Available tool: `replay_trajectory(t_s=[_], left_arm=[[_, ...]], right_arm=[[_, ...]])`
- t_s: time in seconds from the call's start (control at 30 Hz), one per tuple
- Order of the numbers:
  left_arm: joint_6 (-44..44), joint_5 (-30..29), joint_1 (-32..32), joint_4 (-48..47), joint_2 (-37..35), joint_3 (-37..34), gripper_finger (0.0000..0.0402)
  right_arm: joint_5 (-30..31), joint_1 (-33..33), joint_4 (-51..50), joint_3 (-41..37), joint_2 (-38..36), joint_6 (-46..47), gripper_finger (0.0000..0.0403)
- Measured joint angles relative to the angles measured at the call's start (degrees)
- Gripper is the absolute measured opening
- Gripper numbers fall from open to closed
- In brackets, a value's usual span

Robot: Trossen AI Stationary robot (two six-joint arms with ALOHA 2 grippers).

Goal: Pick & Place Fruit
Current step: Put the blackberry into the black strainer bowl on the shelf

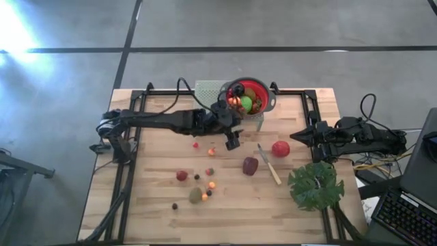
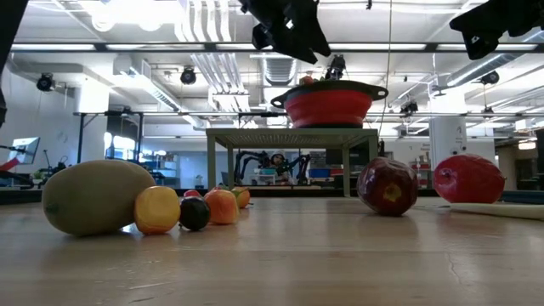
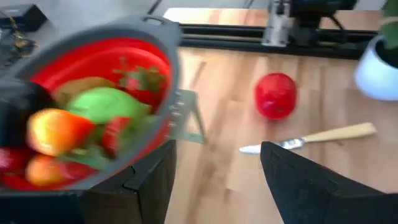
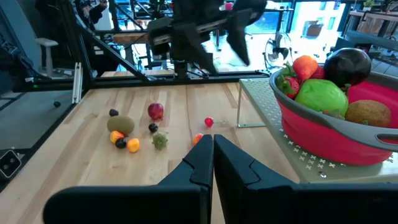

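Observation:
A red bowl [image 1: 268, 97] with a grey rim stands on a perforated metal rack [image 1: 207, 89] at the table's far middle. It holds a green apple [image 3: 106, 102], strawberries, orange pieces and a dark fruit. A red apple [image 1: 280, 148], a dark maroon fruit [image 1: 250, 166], a kiwi [image 1: 196, 195] and several small fruits lie on the wood. My left gripper [image 1: 232, 142] hangs open and empty above the table, just near-left of the bowl, well above the table. My right gripper [image 1: 298, 137] waits shut at the table's right edge.
A pale-handled knife [image 1: 268, 165] lies between the maroon fruit and the red apple. A big green leaf [image 1: 315, 186] sits at the near right corner. Black frame rails run along the table's left, right and far edges.

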Motion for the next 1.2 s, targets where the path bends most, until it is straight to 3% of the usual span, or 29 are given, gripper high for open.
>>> replay_trajectory(t_s=[0.53, 0.8, 1.2], left_arm=[[-9.4, 0.0, -14.2, -4.8, 0.0, -11.8, 0.0231], [-21.7, 0.2, -24.0, -16.0, 0.0, -13.6, 0.0231], [-41.7, 0.3, -39.9, -23.1, -0.1, -13.6, 0.0231]], right_arm=[[0.0, 0.0, 0.0, 0.0, 0.0, 0.0, 0.0008], [0.0, 0.0, 0.0, 0.0, 0.0, 0.0, 0.0008], [0.0, 0.0, 0.0, 0.0, 0.0, 0.0, 0.0008]])
